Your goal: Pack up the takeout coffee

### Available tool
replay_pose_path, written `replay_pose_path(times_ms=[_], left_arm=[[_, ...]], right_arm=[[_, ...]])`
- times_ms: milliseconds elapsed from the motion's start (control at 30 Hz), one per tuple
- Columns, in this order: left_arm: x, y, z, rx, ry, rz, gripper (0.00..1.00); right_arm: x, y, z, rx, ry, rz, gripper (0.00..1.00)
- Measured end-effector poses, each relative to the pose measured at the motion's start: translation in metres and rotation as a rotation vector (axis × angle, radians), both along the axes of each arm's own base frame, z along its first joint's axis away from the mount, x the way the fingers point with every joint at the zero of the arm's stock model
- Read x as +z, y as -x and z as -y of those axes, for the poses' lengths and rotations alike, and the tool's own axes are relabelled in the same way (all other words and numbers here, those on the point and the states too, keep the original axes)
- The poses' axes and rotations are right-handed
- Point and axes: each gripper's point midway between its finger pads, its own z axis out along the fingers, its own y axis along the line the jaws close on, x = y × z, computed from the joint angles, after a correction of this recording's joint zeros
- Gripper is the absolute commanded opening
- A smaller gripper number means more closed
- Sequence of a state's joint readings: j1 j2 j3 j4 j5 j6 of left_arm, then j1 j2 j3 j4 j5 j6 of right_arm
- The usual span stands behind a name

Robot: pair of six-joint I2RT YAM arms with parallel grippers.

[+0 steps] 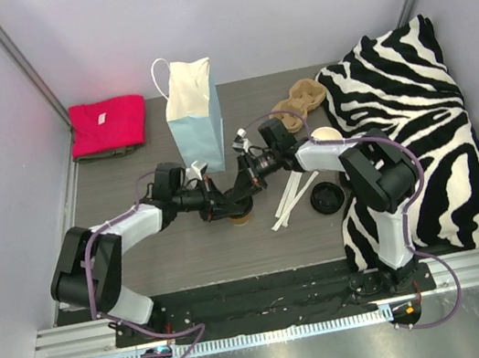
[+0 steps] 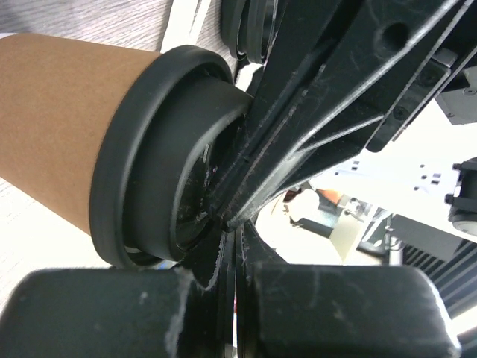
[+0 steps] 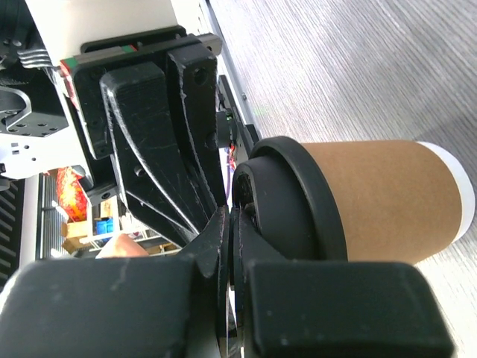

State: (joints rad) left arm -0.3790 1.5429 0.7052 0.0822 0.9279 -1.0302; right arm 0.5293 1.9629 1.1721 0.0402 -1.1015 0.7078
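I am watching both arms meeting over the middle of the grey counter (image 1: 187, 248). The takeout coffee (image 1: 242, 217), a tan paper cup, is sitting just under their tips, in front of the light blue paper bag (image 1: 194, 117) and apart from it. The left tool (image 2: 227, 231) is showing its fingers pressed together with nothing between them, its tip touching the cup's black lid (image 2: 141, 160). The right tool (image 3: 227, 224) is likewise closed on nothing, and the two tips are meeting on the top of that lid. The cup is standing upright. A spare lid (image 1: 326, 197) and white sticks (image 1: 288, 200) are lying to the right, beside a zebra-striped cloth (image 1: 416, 129). A brown cup carrier (image 1: 298, 99) is lying further back, and a red cloth (image 1: 107, 125) is lying in the far left corner.
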Motion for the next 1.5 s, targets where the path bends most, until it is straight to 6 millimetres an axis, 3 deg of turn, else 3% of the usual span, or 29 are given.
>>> replay_pose_path(times_ms=[300, 533, 700, 800, 900, 1067, 1500], left_arm=[[0.005, 0.002, -0.005, -0.016, -0.020, 0.087, 0.01], [0.015, 0.006, -0.010, -0.037, -0.040, 0.154, 0.27], [0.047, 0.017, -0.020, -0.037, -0.026, 0.255, 0.30], [0.056, 0.009, -0.037, 0.045, -0.047, 0.270, 0.42], [0.042, 0.004, -0.055, 0.135, -0.092, 0.219, 0.48], [0.011, 0.010, -0.063, 0.186, -0.162, 0.092, 0.50], [-0.016, -0.011, -0.048, 0.216, -0.175, 0.015, 0.51]], right_arm=[[0.006, 0.011, 0.003, -0.036, 0.063, -0.014, 0.05], [0.030, 0.018, 0.009, -0.025, 0.071, 0.021, 0.19], [0.054, 0.000, 0.006, -0.031, 0.050, 0.120, 0.26], [0.061, -0.014, 0.009, -0.053, 0.077, 0.187, 0.39], [0.062, -0.032, 0.018, -0.092, 0.125, 0.248, 0.47], [0.052, -0.046, 0.031, -0.130, 0.197, 0.292, 0.48], [-0.001, -0.021, 0.043, -0.090, 0.285, 0.150, 0.48]])
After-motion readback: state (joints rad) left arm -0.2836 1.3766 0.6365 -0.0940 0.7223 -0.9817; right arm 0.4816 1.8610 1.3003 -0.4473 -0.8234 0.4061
